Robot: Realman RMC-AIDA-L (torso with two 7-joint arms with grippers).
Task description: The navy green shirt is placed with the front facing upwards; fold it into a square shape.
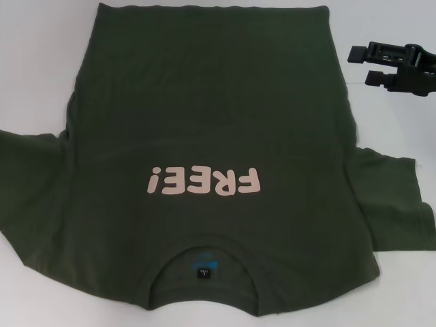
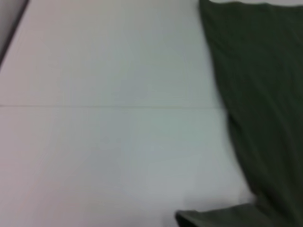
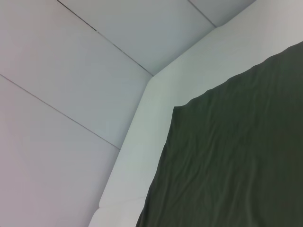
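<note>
The navy green shirt (image 1: 204,116) lies flat on the white table (image 1: 395,122), front up, with both sleeves spread out. Its pale pink "FREE!" lettering (image 1: 203,181) reads upside down from here, and the collar (image 1: 204,248) with a small dark label (image 1: 203,273) lies at the near edge. My right gripper (image 1: 365,66) hovers open beyond the shirt's far right side, off the cloth, fingers pointing toward it and holding nothing. The left wrist view has the shirt's edge (image 2: 265,94) beside bare table, and the right wrist view has a shirt corner (image 3: 236,165). My left gripper is out of view.
Bare white tabletop (image 2: 118,118) runs along the shirt's left side. In the right wrist view the table's edge (image 3: 156,113) runs close past the shirt corner, with tiled floor (image 3: 71,71) below it.
</note>
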